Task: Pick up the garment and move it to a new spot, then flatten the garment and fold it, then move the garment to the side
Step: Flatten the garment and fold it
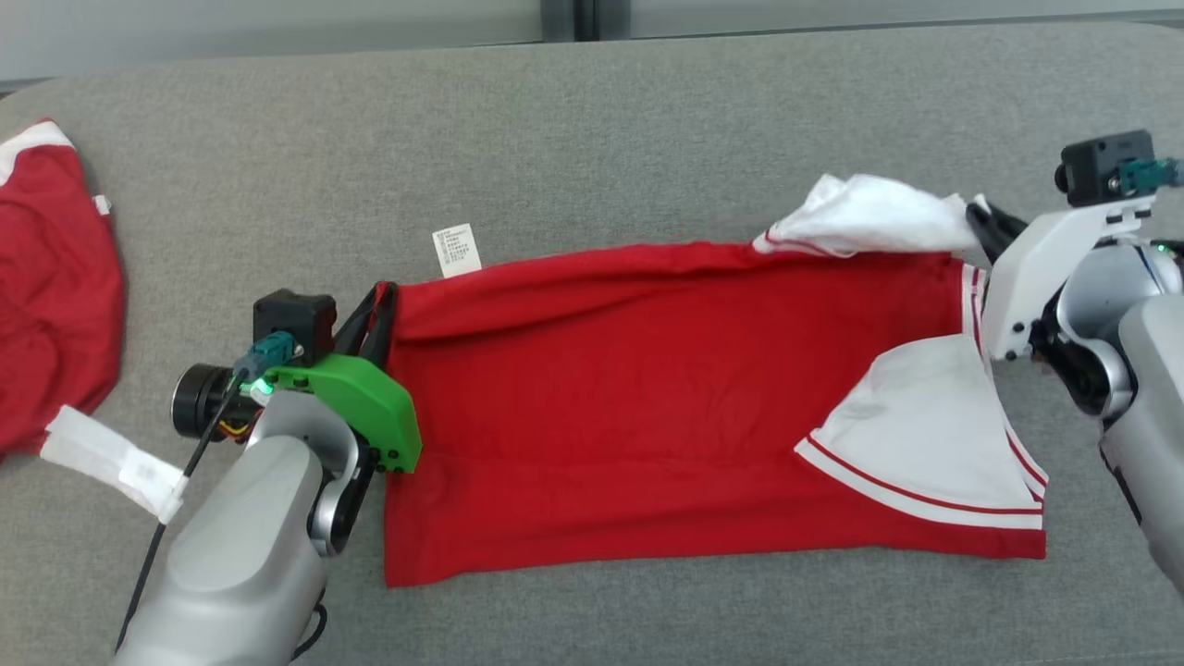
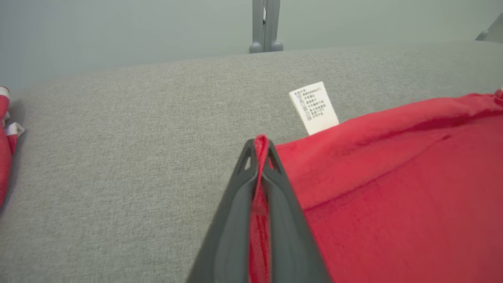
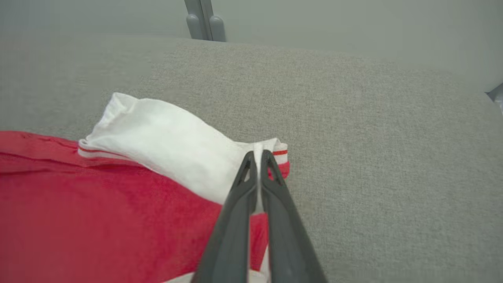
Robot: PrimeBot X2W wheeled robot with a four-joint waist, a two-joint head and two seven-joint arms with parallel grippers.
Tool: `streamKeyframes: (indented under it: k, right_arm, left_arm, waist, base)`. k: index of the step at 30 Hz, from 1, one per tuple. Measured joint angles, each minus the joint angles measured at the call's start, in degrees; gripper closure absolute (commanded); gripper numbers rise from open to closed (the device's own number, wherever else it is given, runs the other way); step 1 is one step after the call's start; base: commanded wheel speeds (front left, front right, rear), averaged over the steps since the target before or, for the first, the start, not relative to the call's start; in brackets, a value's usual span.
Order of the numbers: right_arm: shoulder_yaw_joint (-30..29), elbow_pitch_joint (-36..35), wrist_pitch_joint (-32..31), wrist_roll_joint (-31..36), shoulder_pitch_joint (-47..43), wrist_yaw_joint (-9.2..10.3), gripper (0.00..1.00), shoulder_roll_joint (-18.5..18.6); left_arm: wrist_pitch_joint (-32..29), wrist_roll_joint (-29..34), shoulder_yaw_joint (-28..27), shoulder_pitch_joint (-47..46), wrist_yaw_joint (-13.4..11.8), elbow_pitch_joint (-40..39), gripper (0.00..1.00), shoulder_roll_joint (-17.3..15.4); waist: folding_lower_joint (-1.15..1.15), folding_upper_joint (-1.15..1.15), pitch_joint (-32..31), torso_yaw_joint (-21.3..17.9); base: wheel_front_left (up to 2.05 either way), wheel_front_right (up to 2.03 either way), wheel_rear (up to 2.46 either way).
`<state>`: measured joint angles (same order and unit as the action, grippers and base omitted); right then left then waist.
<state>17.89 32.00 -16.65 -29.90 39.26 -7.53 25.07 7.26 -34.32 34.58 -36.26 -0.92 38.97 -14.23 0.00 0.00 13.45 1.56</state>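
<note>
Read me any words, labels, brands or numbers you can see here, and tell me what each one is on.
Care label at the far edge of the red garment: several rows of small print, too small and blurred to read.
White strip on the second red garment at the left: a faint grey mark, unreadable.
No other word, brand or number can be made out.

Noted second red-and-white garment [image 1: 55, 296] crumpled at left edge | noted grey fabric surface [image 1: 592, 139] underneath | noted grey post [image 2: 265, 25] upright beyond far edge
</note>
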Motion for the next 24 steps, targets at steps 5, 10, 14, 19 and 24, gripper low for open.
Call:
streamKeyframes:
  k: [5,10,14,19,24]
  right_arm:
    - [-1.05,-6.00,-2.83,-2.02,-7.05,0.00,1.00,0.99]
    - [-4.82,-11.74,-5.54,-2.67,-14.05,0.00,1.00,0.33]
    - [-8.33,-16.16,-7.20,-2.19,-19.07,0.00,1.00,-1.47]
    - [-12.21,-22.19,-9.42,-1.16,-24.20,0.00,1.00,-4.44]
    - [-14.40,-27.78,-12.41,0.48,-28.22,0.01,1.00,-7.39]
  left_arm:
    - [1.74,-0.44,-0.07,3.15,0.13,-1.23,1.00,-0.98]
    - [3.44,-1.21,-0.67,5.86,-0.33,-1.78,1.00,-1.41]
    - [4.53,-1.83,-1.40,7.36,-1.11,-1.97,1.00,-1.45]
    - [5.66,-2.03,-2.09,8.61,-1.88,-2.08,1.00,-1.44]
    - [6.39,-2.40,-2.64,9.21,-2.13,-2.08,0.91,-1.36]
  waist:
    - [0.00,0.00,-1.55,-1.87]
    - [0.00,0.00,-2.51,-3.13]
    - [0.00,0.00,-2.75,-3.53]
    - [0.00,0.00,-2.73,-3.53]
    - [0.00,0.00,-2.51,-3.63]
  base:
    - [0.00,0.00,0.00]
    - [0.00,0.00,0.00]
    - [0.00,0.00,0.00]
    - [0.00,0.00,0.00]
    - [0.00,0.00,0.00]
